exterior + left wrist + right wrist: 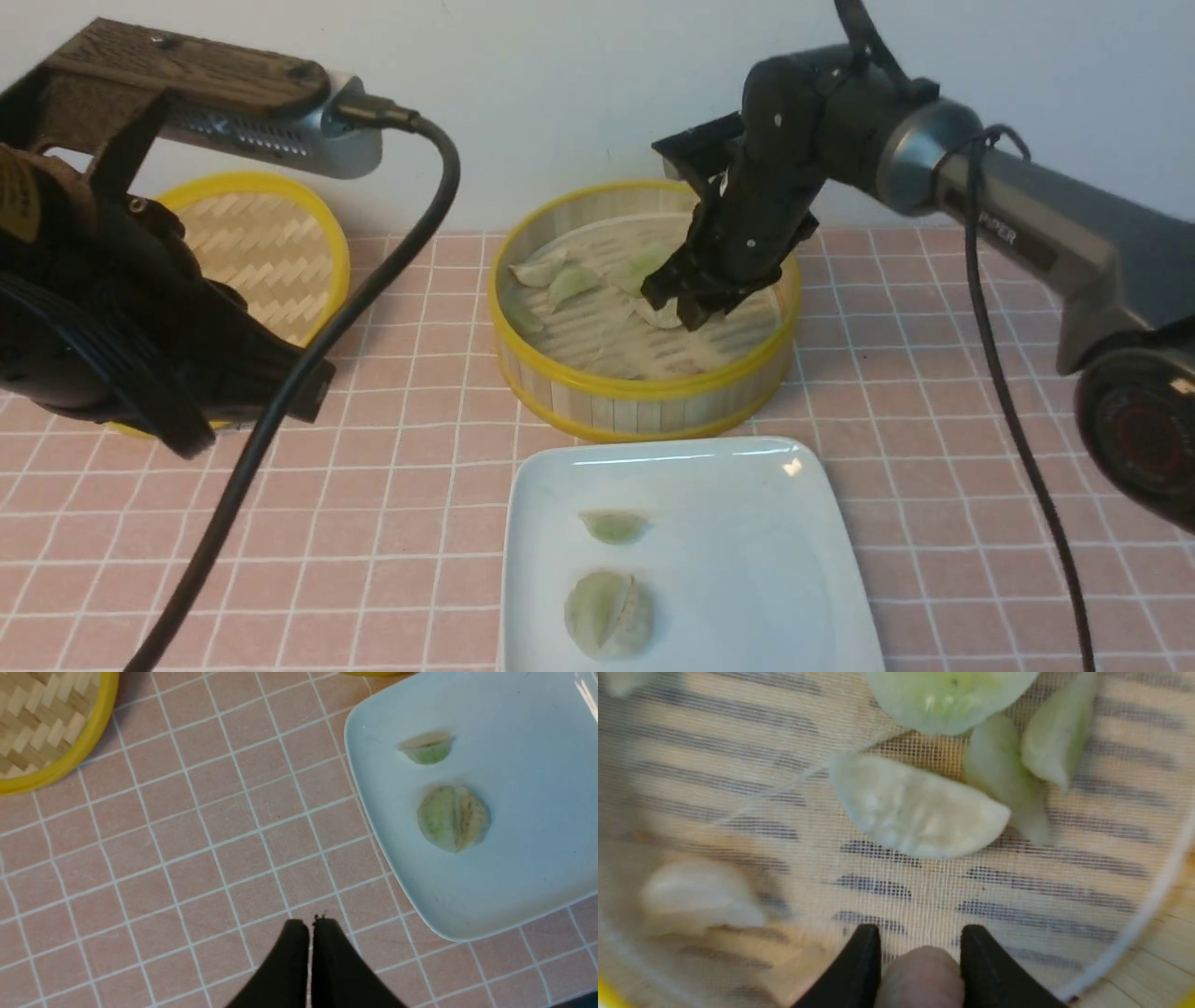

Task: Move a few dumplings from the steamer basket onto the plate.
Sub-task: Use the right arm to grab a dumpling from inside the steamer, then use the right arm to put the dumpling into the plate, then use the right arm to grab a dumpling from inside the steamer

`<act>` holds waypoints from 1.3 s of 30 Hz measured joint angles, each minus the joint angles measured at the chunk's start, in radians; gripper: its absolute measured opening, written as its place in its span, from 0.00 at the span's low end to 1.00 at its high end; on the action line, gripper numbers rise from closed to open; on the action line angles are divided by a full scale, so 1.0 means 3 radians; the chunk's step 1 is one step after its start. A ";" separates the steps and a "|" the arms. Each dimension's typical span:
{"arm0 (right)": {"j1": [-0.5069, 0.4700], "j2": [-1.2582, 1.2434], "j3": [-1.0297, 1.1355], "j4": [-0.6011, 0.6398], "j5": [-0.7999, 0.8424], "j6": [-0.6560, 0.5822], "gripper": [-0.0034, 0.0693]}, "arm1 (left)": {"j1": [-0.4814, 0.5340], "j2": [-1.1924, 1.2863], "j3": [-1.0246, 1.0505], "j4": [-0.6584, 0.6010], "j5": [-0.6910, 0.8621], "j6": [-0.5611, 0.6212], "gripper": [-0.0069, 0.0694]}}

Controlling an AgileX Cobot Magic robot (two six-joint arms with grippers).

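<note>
Bamboo steamer basket [644, 397] surrounds the right gripper [674, 313], narrowed on a pale lump, apparently a dumpling [920, 975]. The plate [747, 560] lies at 6 o'clock from the basket, just beside it; the left gripper [310, 926] hangs closed over the counter [210, 858] at the plate's 9 o'clock.

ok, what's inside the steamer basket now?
Several dumplings lie on a mesh liner in the steamer basket. The right gripper is also inside, closed on one dumpling. The gripper hides whatever lies under and behind it.
</note>
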 joint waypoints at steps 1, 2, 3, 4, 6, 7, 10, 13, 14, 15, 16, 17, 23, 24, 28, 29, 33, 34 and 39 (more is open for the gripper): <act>0.0000 -0.0069 0.0000 0.0003 0.0021 0.0000 0.33 | 0.0000 0.0000 0.0000 0.0016 0.0000 0.0000 0.08; 0.0000 -0.0151 0.0037 0.0021 0.0023 0.0000 0.33 | 0.0000 -0.0004 0.0000 0.0016 0.0000 0.0000 0.08; 0.0000 -0.0274 0.0130 0.0051 0.0023 0.0000 0.33 | 0.0000 -0.0004 0.0000 0.0016 0.0000 0.0000 0.08; 0.0000 -0.0485 0.0312 0.0116 0.0023 0.0000 0.33 | 0.0000 -0.0004 0.0000 0.0016 0.0000 0.0000 0.08; 0.0000 -0.0762 0.0659 0.0264 0.0023 0.0000 0.33 | 0.0000 -0.0004 0.0000 0.0016 0.0000 0.0000 0.08; 0.0007 -0.0937 0.0913 0.0357 0.0023 0.0000 0.33 | 0.0000 -0.0004 0.0000 0.0019 0.0000 0.0000 0.08; 0.0083 -0.1349 0.1728 0.0646 0.0035 0.0019 0.33 | 0.0000 -0.0004 0.0000 0.0026 0.0000 0.0000 0.08; 0.0203 -0.1462 0.2242 0.0809 -0.0108 0.0018 0.33 | 0.0000 -0.0004 0.0000 0.0026 -0.0007 0.0000 0.08; 0.0246 -0.1458 0.2337 0.0830 -0.0198 0.0018 0.33 | 0.0000 -0.0004 0.0000 0.0026 -0.0015 0.0000 0.08; 0.0283 -0.1444 0.2426 0.0843 -0.0263 0.0018 0.33 | 0.0000 -0.0004 0.0000 0.0026 -0.0023 0.0000 0.08; 0.0315 -0.1423 0.2478 0.0847 -0.0297 0.0018 0.33 | 0.0000 -0.0004 0.0000 0.0026 -0.0028 0.0000 0.08; 0.0341 -0.1402 0.2502 0.0847 -0.0324 0.0018 0.35 | 0.0000 -0.0004 0.0000 0.0028 -0.0042 0.0000 0.08; 0.0406 -0.1382 0.2457 0.0858 -0.0363 0.0021 0.63 | 0.0000 -0.0004 0.0000 0.0028 -0.0066 0.0000 0.08; 0.0406 -0.1382 0.2391 0.0854 -0.0349 0.0063 0.72 | 0.0000 -0.0004 0.0000 0.0028 -0.0066 0.0000 0.08; 0.0380 -0.1379 0.2100 0.0757 -0.0281 0.0177 0.85 | 0.0000 -0.0001 0.0000 0.0028 -0.0066 0.0000 0.08; 0.0348 -0.1354 0.1957 0.0674 -0.0302 0.0185 0.87 | 0.0000 -0.0001 0.0000 0.0028 -0.0066 0.0000 0.08; 0.0124 -0.1066 0.1269 0.0429 -0.0448 0.0263 0.88 | 0.0000 -0.0001 0.0000 0.0028 -0.0061 0.0000 0.08; 0.0065 -0.0946 0.1087 0.0400 -0.0460 0.0275 0.88 | 0.0000 -0.0001 0.0000 0.0028 -0.0056 0.0000 0.08; -0.0086 -0.0280 0.0353 0.0316 -0.0473 0.0291 0.87 | 0.0000 -0.0001 0.0002 0.0028 -0.0006 0.0000 0.08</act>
